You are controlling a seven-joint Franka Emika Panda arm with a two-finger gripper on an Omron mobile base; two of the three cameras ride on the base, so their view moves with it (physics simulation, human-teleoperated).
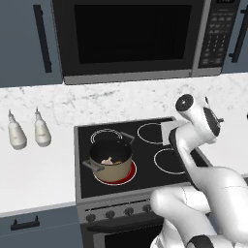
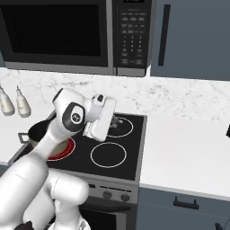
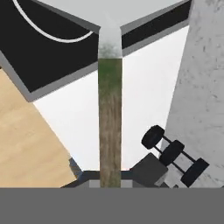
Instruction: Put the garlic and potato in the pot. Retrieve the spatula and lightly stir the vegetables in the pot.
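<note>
**Spatula in hand, pot waiting on the front-left burner**

The gripper (image 3: 109, 183) is clamped on the spatula (image 3: 109, 109), whose slim handle looks like mottled green-brown wood and fades to a pale grey, flared blade at the far end. In the left base view, the pot (image 1: 110, 162) stands on the stove (image 1: 145, 184) at its front-left corner, on a burner glowing red. It is round and tan-sided, with a dark interior and two grey side handles. Pale garlic (image 1: 107, 160) lies inside it; the potato cannot be made out with confidence (the interior is dark and small here).

The hand hangs over the right side of the stove, well apart from the pot, so the tool must travel leftward. The likely risk is the long blade catching the pot's rim or near handle on the way in, tipping or sliding the pot off its burner. A handle gripped near its end may also pivot in the jaws once it meets the vegetables
</note>
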